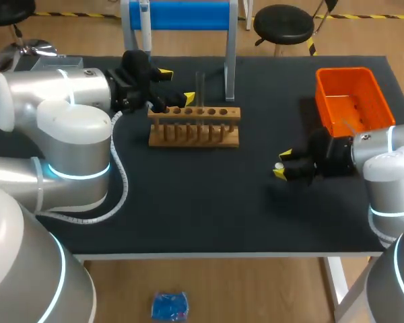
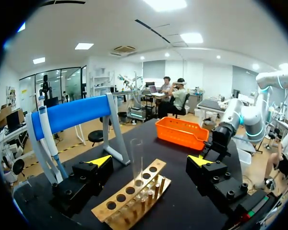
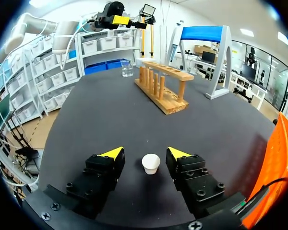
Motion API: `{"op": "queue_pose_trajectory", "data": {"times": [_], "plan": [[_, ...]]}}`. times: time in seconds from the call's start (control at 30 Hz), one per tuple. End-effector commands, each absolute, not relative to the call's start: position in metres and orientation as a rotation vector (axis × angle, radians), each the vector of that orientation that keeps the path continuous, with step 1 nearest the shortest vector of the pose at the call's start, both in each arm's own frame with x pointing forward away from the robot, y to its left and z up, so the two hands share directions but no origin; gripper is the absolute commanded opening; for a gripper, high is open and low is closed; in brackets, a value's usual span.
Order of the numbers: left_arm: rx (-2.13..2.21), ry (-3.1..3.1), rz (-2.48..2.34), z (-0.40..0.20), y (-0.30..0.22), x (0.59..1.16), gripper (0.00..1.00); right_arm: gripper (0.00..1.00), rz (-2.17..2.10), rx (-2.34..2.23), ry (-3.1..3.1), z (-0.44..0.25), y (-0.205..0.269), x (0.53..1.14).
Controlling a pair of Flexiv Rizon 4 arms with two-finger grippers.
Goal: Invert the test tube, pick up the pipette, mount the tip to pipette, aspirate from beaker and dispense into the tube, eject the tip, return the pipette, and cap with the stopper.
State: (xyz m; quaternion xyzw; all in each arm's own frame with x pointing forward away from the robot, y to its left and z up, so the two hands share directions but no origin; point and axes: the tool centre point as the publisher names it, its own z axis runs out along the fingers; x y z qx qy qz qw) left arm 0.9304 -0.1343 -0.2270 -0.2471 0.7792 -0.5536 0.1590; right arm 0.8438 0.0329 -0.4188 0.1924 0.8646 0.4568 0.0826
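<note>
Two pincers noted, both spread. At the wooden rack [image 2: 134, 196] the left pincer [image 2: 150, 161] has its fingers wide to either side of the test tube [image 2: 137, 160], which stands upright in a rack hole. No contact with the glass is visible. Low over the bench [image 3: 110, 110], the right pincer [image 3: 145, 154] brackets the white stopper [image 3: 150, 163], with a gap showing on each side. The stopper sits on the bench, well apart from the rack. The pipette [image 2: 44, 128] hangs on the blue stand [image 2: 74, 114] behind the rack. The beaker [image 3: 126, 67] stands past the rack's far end. An orange bin [image 1: 350, 101] lies near the right arm.

Assessment: capping with the stopper appears to be the step in hand, and fetching the stopper looks begun.

Hazards from here:
- The glass is smooth and slender. A light or off-centre pinch could let it slip or swing during the capping.
- Too hard a squeeze risks cracking the glass.
- If the left pincer lifts at an angle, the tube may bind in its hole and drag or tip the rack.
- The neighbouring pegs and holes are close, so re-seating the tube could miss its hole.
- The stopper is small and light. If one finger touches first, it may be nudged aside or tipped over rather than pinched.
</note>
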Motion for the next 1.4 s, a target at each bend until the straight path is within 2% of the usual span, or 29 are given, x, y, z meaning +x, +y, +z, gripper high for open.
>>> {"op": "queue_pose_trajectory", "data": {"times": [0.03, 0.07, 0.23, 0.37, 0.5, 0.73, 1.4], "plan": [[-0.709, 2.221, -1.584, -0.228, -0.135, 0.93, 1.0, 0.57, 1.364, 0.577, 2.578, -0.422, 0.034, 0.846], [-0.709, 2.221, -1.584, -0.228, -0.135, 0.93, 1.0, 0.55, 1.364, 0.578, 2.578, -0.422, 0.034, 0.846], [-0.709, 2.221, -1.584, -0.228, -0.135, 0.93, 1.0, 0.58, 1.36, 0.582, 2.578, -0.424, 0.034, 0.848], [-0.709, 2.221, -1.584, -0.228, -0.135, 0.93, 1.0, 0.69, 1.356, 0.586, 2.577, -0.426, 0.034, 0.849], [-0.709, 2.221, -1.584, -0.228, -0.135, 0.93, 1.0, 0.66, 1.355, 0.587, 2.578, -0.426, 0.035, 0.85], [-0.709, 2.221, -1.584, -0.228, -0.135, 0.93, 1.0, 0.5, 1.351, 0.59, 2.581, -0.429, 0.036, 0.851], [-0.709, 2.221, -1.584, -0.228, -0.135, 0.93, 1.0, 0.47, 1.319, 0.568, 2.567, -0.433, 0.036, 0.852]]}}
